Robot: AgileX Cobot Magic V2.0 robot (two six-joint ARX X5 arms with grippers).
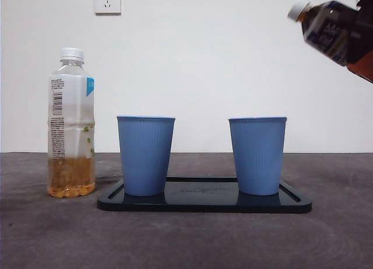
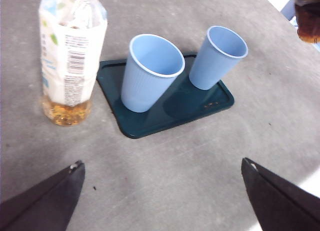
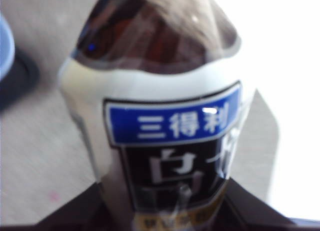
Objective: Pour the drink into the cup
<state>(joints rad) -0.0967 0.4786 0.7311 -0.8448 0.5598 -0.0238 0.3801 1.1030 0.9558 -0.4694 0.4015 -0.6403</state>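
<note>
Your right gripper (image 3: 165, 211) clamps the dark drink bottle (image 1: 335, 33), tilted, capped, high above the right ribbed blue cup (image 1: 257, 155). The right wrist view shows its label most clearly. Left gripper (image 2: 162, 191): jaws spread wide, empty. Glossy black tray (image 1: 204, 204).

The right gripper (image 3: 165, 211) is closed on the dark bottle (image 1: 335, 30), its two black jaws pressed against either side of the labelled body. It is raised well above the tabletop (image 1: 186, 240), high over the right edge, with the wrist turned so the capped end tilts inward and slightly up. Only a dark sliver of that arm shows at the front view's top right corner. The left gripper (image 2: 160, 191) hangs above the tabletop's near edge, jaws spread wide apart, nothing between them.
</note>
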